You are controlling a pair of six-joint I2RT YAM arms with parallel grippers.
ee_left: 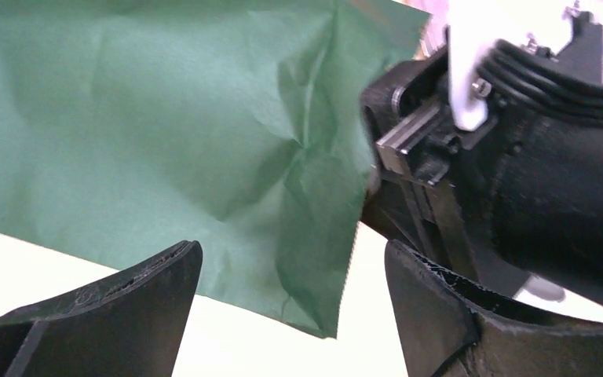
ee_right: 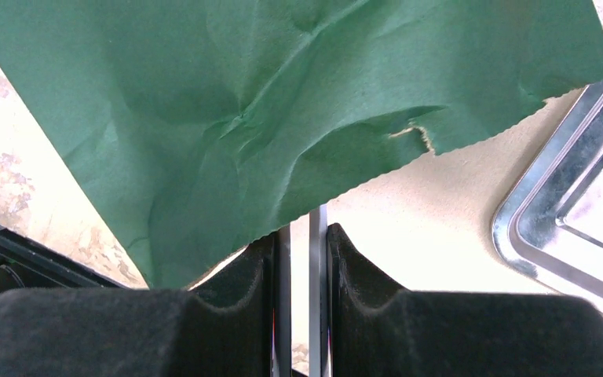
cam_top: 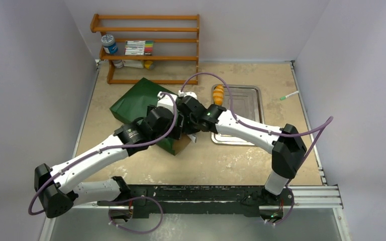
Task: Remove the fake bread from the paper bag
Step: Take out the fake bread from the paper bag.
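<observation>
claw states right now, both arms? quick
Left claw: open, fingers wide apart, holding nothing.
Right claw: nearly shut at the paper bag's edge; whether it pinches the paper cannot be told.

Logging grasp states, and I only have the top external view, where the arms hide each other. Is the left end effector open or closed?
Observer: Open. In the left wrist view the left end effector has its jaws wide apart, with the bag beyond them.
Operator: And the right one?
Observer: The right end effector is nearly closed, with only a thin slit left, right at the bag's edge. I can't tell whether it pinches paper.
Operator: Is the bag damaged?
Observer: Yes, there is a small tear in its zigzag edge, near the tray.
</observation>
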